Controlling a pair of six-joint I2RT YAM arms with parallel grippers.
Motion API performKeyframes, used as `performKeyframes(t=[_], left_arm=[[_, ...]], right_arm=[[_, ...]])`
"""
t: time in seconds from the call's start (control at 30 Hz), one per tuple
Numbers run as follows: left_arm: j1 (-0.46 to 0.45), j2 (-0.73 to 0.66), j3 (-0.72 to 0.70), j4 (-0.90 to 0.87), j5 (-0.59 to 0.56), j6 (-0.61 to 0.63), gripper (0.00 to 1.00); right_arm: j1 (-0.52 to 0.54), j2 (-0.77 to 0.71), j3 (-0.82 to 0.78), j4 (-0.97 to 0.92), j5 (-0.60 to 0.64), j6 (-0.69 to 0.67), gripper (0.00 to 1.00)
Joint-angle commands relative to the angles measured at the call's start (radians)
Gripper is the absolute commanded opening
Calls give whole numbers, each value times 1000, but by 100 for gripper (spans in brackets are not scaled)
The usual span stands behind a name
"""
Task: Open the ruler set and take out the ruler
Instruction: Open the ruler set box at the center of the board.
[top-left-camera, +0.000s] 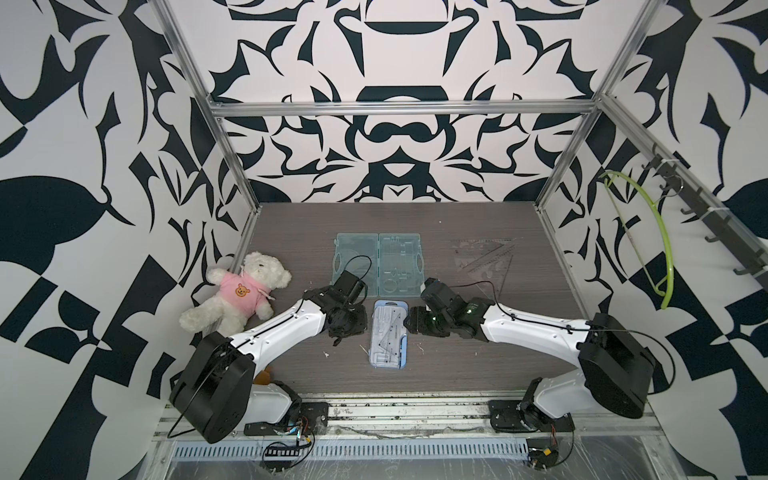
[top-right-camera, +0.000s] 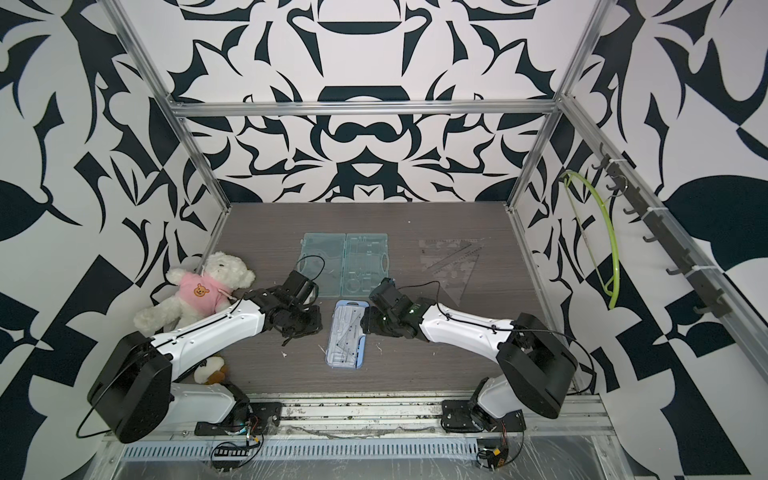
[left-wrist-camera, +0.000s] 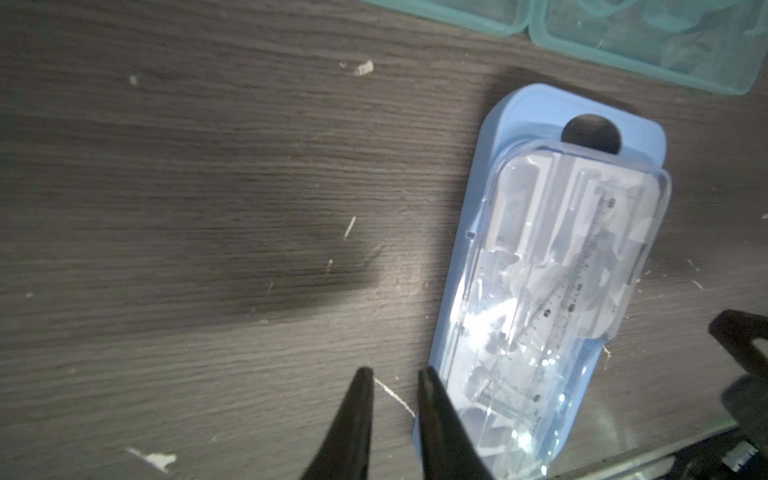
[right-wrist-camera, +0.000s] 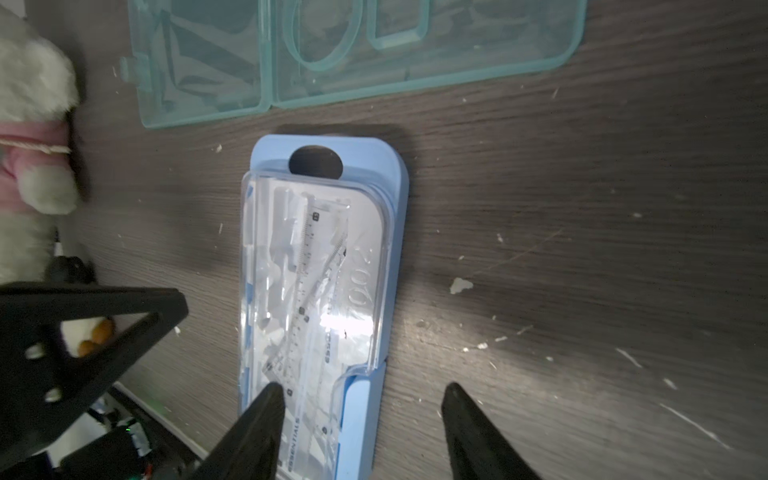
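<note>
Seen from above, a dark wood-grain table (top-left-camera: 457, 365) sits inside a booth with black-and-white patterned walls. In both top views the ruler set (top-left-camera: 388, 334), a long blue case with a clear lid, lies flat in the lower centre of the frame, with one robot arm reaching in from each side. A transparent ruler (right-wrist-camera: 307, 266) shows through the lid, lying inside the case. The left gripper (left-wrist-camera: 395, 372) has its two black fingers only a narrow gap apart and holds nothing; one finger is at the case's long edge, the other over bare table. The right gripper (right-wrist-camera: 362, 386) is spread wide and is also empty, with one fingertip over the clear lid and the other over the table beside the case. Just above the ruler set in the frame, a teal plastic case (top-left-camera: 377, 264) lies opened flat. A white teddy bear (top-left-camera: 241, 291) in a pink top sits at the left edge, and clear set squares (top-left-camera: 486, 259) lie at the upper right of the table.
</note>
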Motion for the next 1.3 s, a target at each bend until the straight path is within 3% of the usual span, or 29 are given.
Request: performKeyframes(t=[0.0,0.57,0.97,1.27], left_arm=[[4,46,28,-5,8,9,15],[5,170,53,55,52,-1,6],[4,184,50,64,52,-5,4],[3,199,55,73,58,-13,3]], right_arm=[[-23,13,-36,155,-72,26,67],[-51,128,-97,388,-140,75,67],[-52,148,-95,426,-159,97,52],[-52,118,-97,421,-155,97,50]])
